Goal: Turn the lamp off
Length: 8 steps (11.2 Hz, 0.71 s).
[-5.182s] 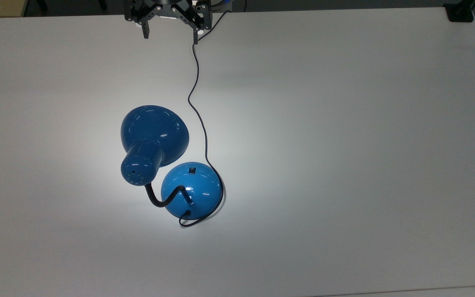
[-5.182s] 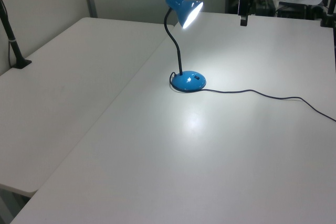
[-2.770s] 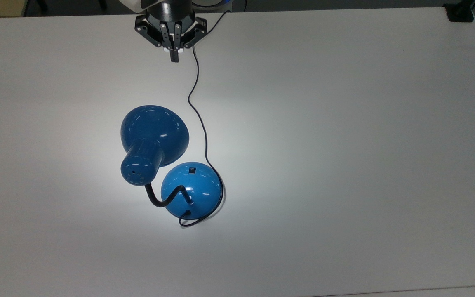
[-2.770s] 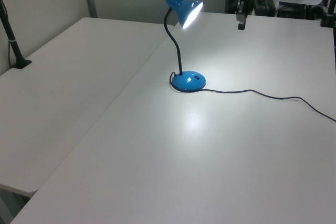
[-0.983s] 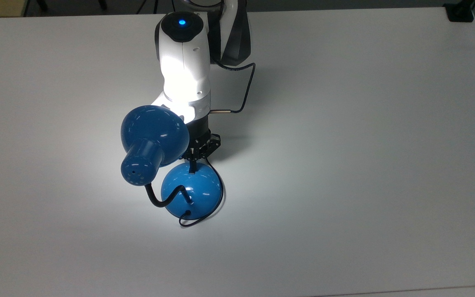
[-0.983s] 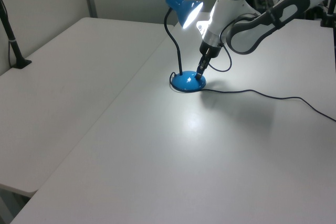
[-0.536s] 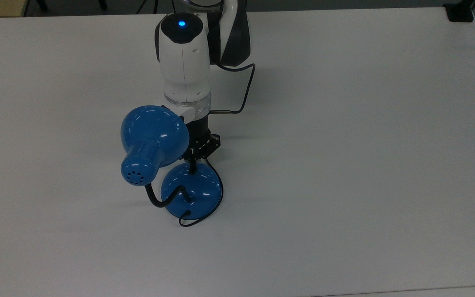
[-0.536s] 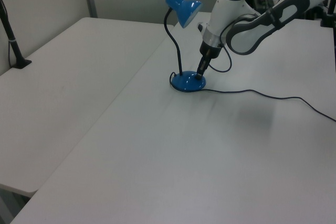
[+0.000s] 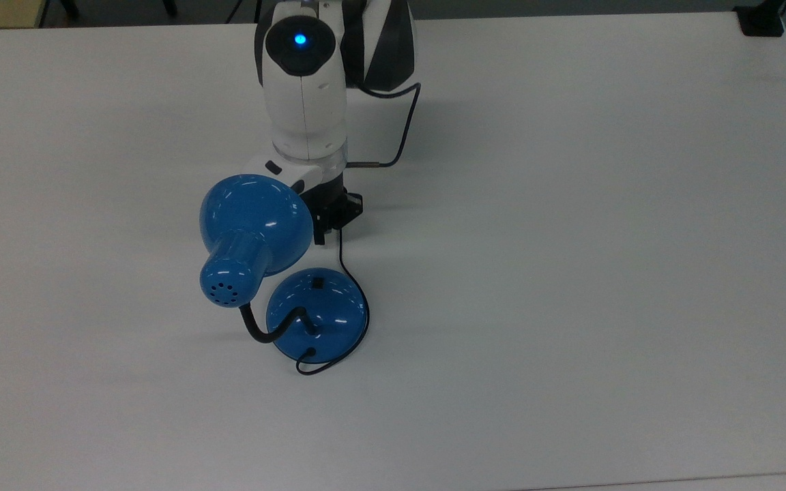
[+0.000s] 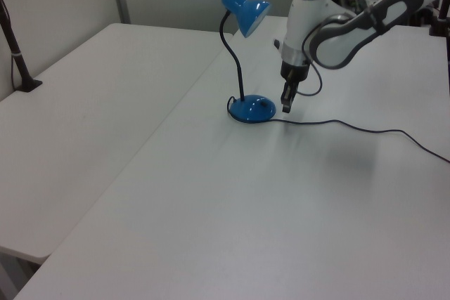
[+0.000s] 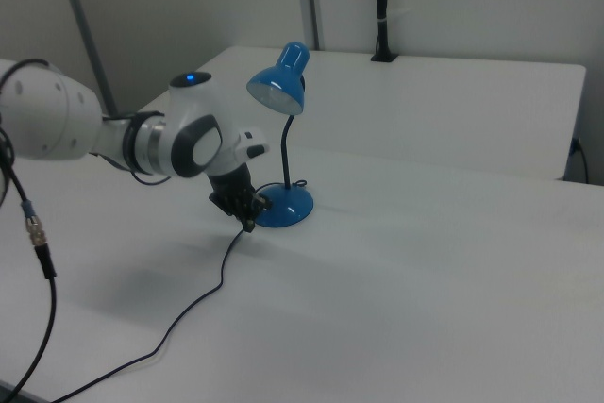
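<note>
Lamp (image 9: 316,314) stands upright near the middle of the table (image 9: 570,273), its domed base flat on the surface and the gooseneck (image 10: 235,61) rising from the rear of the base to carry the shade (image 9: 255,221) out over the table on the top view's left. No pool of light shows beneath the shade in any view and the shade interior looks dark in the right view, so the lamp is judged to be off. Switch (image 9: 317,281) sits on the base on the side facing the arm, uncovered and untouched at this moment, which suits a press from above with a narrow tip. Gripper (image 9: 322,235) hangs just beyond the base, clear of it, above the cord (image 9: 340,256); the left view places it beside the base on the left view's right (image 10: 287,105), raised off the table. Its fingers appear drawn together into a single narrow point with nothing between them, a posture fit for poking a small switch rather than grasping. Cord leaves the back of the base, loops round its rim and runs off under the arm (image 9: 304,88), slack and lying on the table, so it exerts no evident pull. Task is judged complete, with only a withdrawal left.
</note>
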Motion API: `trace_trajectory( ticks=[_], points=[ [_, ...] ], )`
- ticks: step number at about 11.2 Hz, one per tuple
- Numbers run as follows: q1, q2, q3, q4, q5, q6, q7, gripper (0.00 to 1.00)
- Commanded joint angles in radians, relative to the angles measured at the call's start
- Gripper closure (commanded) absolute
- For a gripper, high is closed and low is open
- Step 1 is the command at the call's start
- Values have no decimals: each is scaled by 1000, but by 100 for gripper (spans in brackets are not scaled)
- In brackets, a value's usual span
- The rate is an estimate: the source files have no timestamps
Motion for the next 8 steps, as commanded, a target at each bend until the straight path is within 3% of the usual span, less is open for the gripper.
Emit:
trace_trajectory(
  ticks=[1, 4, 5, 7, 8],
  points=[
    [11, -205, 10, -21, 11, -270, 13, 100],
    [56, -277, 13, 94, -1, -528, 44, 97],
    [57, -295, 11, 129, -11, -580, 44, 88],
    [59, -306, 11, 200, -15, -698, 44, 61],
    [57, -328, 11, 208, -15, -720, 45, 35]
  ],
)
